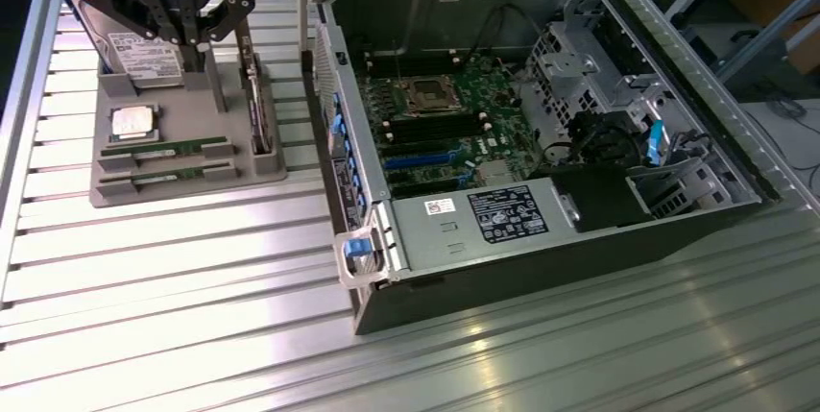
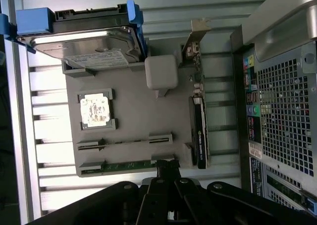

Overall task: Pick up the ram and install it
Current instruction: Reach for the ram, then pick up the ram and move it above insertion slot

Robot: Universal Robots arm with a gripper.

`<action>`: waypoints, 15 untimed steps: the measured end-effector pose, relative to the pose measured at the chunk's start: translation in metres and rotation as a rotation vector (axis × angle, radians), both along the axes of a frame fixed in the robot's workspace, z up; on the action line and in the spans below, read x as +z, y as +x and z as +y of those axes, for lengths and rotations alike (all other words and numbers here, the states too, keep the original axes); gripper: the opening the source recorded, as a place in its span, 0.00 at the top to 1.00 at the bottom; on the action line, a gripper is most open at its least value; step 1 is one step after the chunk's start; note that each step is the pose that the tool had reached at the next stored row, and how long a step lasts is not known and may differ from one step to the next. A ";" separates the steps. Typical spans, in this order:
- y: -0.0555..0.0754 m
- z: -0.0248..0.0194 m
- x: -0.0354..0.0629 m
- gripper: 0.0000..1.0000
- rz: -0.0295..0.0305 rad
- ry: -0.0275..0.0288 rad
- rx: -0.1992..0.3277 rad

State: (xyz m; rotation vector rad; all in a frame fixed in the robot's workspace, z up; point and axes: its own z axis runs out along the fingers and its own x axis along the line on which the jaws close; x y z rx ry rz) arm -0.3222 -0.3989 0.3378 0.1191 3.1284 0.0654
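Two thin green ram sticks lie in slots of a grey holder tray point(image 1: 192, 186): one ram stick point(image 1: 167, 151) nearer the silver CPU chip, the other point(image 1: 167, 175) by the tray's near edge. In the wrist view they are the ram point(image 2: 126, 142) and the ram point(image 2: 124, 164). My gripper point(image 1: 198, 44) hangs shut and holds nothing, up over the tray's far end by the hard drive, apart from both sticks. In the wrist view the gripper point(image 2: 167, 168) shows its tips together, in line with the end of the outer stick.
The tray also holds a hard drive point(image 1: 134, 52), a CPU chip point(image 1: 133, 122) and an upright card point(image 1: 263, 109). The open PC case point(image 1: 736, 167) fills the exterior view's right, with its motherboard point(image 1: 443, 119) and power supply point(image 1: 494, 215). Ribbed metal table point(image 1: 167, 316) lies in front.
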 end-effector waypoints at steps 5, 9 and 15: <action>0.000 0.0000 -0.0013 0.89 0.0009 -0.0010 0.028; 0.000 0.0000 -0.0013 0.89 0.0008 -0.0015 0.050; 0.000 0.0000 -0.0013 0.89 0.0009 -0.0016 0.050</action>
